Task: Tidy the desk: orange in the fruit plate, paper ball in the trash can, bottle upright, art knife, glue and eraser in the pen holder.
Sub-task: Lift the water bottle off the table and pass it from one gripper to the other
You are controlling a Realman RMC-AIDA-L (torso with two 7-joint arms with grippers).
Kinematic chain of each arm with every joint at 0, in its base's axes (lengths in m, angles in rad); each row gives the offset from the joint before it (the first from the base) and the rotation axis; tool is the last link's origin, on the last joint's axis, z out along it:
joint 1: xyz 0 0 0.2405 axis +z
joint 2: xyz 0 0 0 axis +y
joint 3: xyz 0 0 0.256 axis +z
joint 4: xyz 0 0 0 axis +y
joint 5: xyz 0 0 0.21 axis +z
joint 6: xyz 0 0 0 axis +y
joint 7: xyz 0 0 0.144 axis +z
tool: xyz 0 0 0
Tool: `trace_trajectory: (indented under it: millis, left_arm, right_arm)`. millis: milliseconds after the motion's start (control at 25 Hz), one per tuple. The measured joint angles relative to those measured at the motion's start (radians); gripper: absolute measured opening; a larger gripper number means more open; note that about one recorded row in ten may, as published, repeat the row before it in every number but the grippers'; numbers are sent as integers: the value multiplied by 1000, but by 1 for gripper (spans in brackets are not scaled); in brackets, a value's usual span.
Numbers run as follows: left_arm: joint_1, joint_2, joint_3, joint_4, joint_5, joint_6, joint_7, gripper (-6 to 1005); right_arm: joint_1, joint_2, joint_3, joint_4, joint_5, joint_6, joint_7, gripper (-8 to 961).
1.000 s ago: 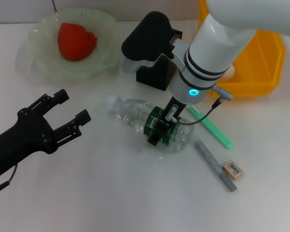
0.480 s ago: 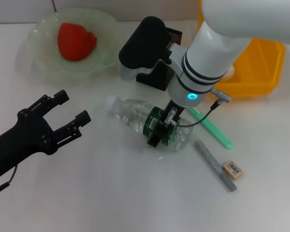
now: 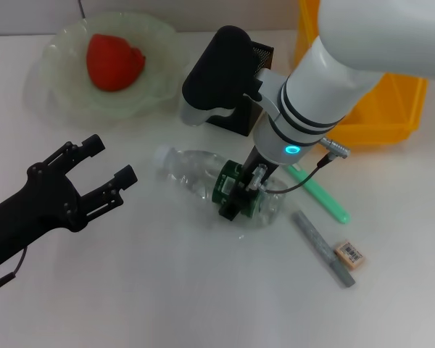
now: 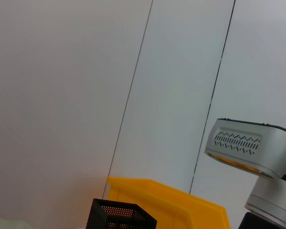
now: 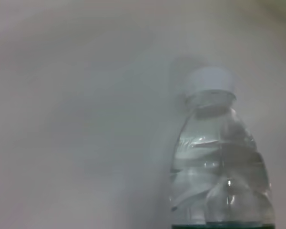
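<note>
The clear bottle lies on its side mid-table, with its white cap toward my left arm. My right gripper is shut on its green label. The right wrist view shows the bottle close up, cap end away. My left gripper hangs open and empty to the bottle's left. The orange sits in the fruit plate. The pen holder stands behind my right arm, next to the trash can. The eraser lies at the front right. The paper ball is hidden.
A green stick and a grey stick lie right of the bottle; I cannot tell which is the art knife or the glue. The left wrist view shows the pen holder, the trash can and a wall.
The right gripper and the bottle have hardly moved. The left arm has not moved.
</note>
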Motion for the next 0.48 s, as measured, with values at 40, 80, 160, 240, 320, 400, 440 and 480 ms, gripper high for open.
trace_trajectory:
  millis: [40, 80, 160, 240, 320, 400, 440, 480]
  left_arm:
    - [0, 0, 0, 0, 0, 0, 0, 852]
    - [-1, -1, 0, 0, 0, 0, 0, 852]
    - [-1, -1, 0, 0, 0, 1, 0, 852]
    - [-1, -1, 0, 0, 0, 1, 0, 852]
    - [-1, -1, 0, 1, -1, 2, 0, 852]
    - [-1, -1, 0, 1, -1, 2, 0, 852]
    - [-1, -1, 0, 1, -3, 3, 0, 853]
    - [-1, -1, -2, 3, -6, 6, 0, 853]
  right_arm:
    - [-18, -1, 3, -23, -2, 2, 0, 790]
    - [-18, -1, 3, -23, -2, 2, 0, 787]
    - [-45, -4, 18, -65, -9, 4, 0, 783]
    - [-72, -4, 40, -106, -33, 4, -1, 778]
    - [-118, -4, 56, -167, -75, 8, -1, 774]
    - [-157, -6, 58, -214, -85, 20, -1, 769]
    - [-157, -6, 58, -214, -85, 20, -1, 767]
    - [-181, -7, 62, -241, -89, 26, -3, 764]
